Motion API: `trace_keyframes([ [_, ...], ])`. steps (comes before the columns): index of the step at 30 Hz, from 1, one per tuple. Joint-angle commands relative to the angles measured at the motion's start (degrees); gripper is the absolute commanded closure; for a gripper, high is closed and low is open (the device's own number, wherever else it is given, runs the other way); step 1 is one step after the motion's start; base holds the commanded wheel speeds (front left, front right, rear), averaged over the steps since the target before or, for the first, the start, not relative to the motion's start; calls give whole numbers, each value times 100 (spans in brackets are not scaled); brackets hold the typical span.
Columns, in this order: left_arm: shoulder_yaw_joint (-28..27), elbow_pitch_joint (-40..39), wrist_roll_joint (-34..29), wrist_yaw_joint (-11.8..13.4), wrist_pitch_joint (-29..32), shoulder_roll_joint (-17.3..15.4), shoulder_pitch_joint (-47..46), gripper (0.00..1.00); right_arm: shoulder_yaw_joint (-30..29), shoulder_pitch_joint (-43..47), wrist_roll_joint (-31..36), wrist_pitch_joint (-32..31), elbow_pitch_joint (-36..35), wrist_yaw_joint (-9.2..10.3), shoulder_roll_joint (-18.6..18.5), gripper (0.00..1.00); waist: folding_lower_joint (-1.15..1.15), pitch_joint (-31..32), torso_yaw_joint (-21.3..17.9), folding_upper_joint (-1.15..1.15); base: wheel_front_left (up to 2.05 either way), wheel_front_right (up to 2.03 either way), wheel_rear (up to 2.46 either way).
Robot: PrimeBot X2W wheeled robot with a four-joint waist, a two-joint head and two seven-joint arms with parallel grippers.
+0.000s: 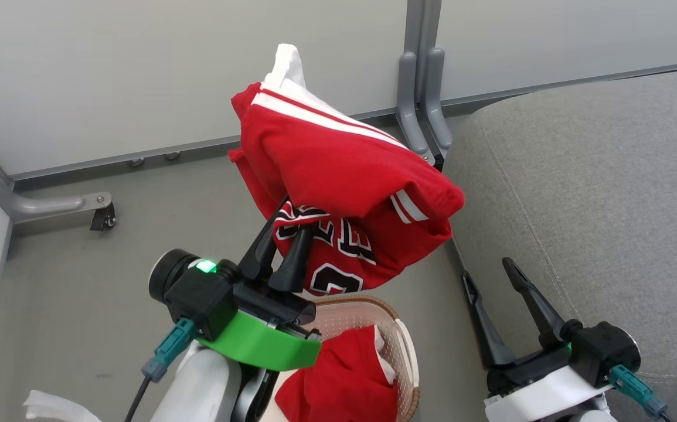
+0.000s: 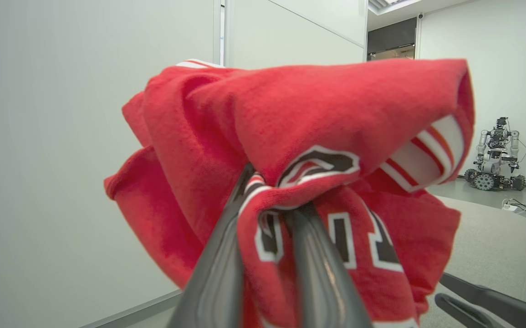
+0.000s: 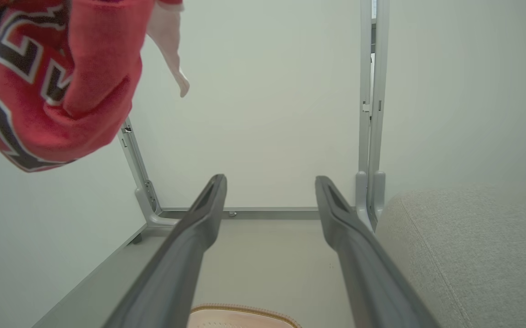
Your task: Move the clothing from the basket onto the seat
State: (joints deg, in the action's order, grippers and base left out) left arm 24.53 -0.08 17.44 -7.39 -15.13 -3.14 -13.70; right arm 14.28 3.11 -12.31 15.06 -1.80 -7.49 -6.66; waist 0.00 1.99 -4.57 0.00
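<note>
My left gripper [image 1: 291, 220] is shut on a red garment [image 1: 344, 187] with white stripes and a black-and-white print, held up in the air above the basket [image 1: 400, 340]. In the left wrist view its two dark fingers [image 2: 317, 269] pinch a fold of that clothing [image 2: 299, 136]. A second red garment [image 1: 338, 381] lies inside the cream perforated basket. The grey seat [image 1: 596, 193] spreads to the right. My right gripper [image 1: 487, 266] stands open and holds nothing, at the seat's near-left edge. The right wrist view has the lifted clothing [image 3: 62, 77] at its upper left and the seat [image 3: 472, 255] at lower right.
Pale partition walls with grey metal posts [image 1: 423, 99] and a castor foot [image 1: 102, 218] ring the grey floor. Another wheeled robot [image 2: 495, 155] stands far off. A white scrap [image 1: 51, 407] lies on the floor at lower left.
</note>
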Motion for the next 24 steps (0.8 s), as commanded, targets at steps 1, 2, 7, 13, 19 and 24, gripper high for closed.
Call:
trace_keyframes([
  [1, -10, 1, -3, -17, -3, -49, -69, 100, 80, 16, -146, 18, -61, 0, -60, 0, 0, -6, -6, 0, 0, 0, 0],
  [2, -12, 3, -6, -17, -3, -56, -70, 100, 142, 12, -232, 18, -99, 0, -97, 0, 0, -8, -8, 0, 0, 0, 0],
  [7, 0, 30, -35, -17, -3, -82, -46, 100, 492, -59, -714, 18, -297, 0, -254, 0, 0, -24, -20, 0, 0, 0, 0],
  [13, 31, 55, -46, -18, -3, -104, -58, 100, 877, -110, -1229, 18, -520, 0, -398, 0, 0, -43, -17, 0, 0, 0, 0],
  [19, 70, 62, -27, -18, -3, -136, -52, 100, 1180, -207, -1554, 18, -741, 0, -484, 0, 0, -48, 12, 0, 0, 0, 0],
  [24, 115, 70, -8, -18, -3, -164, -59, 100, 1343, -313, -1720, 18, -856, 0, -506, 0, 0, -37, 41, 0, 0, 0, 0],
])
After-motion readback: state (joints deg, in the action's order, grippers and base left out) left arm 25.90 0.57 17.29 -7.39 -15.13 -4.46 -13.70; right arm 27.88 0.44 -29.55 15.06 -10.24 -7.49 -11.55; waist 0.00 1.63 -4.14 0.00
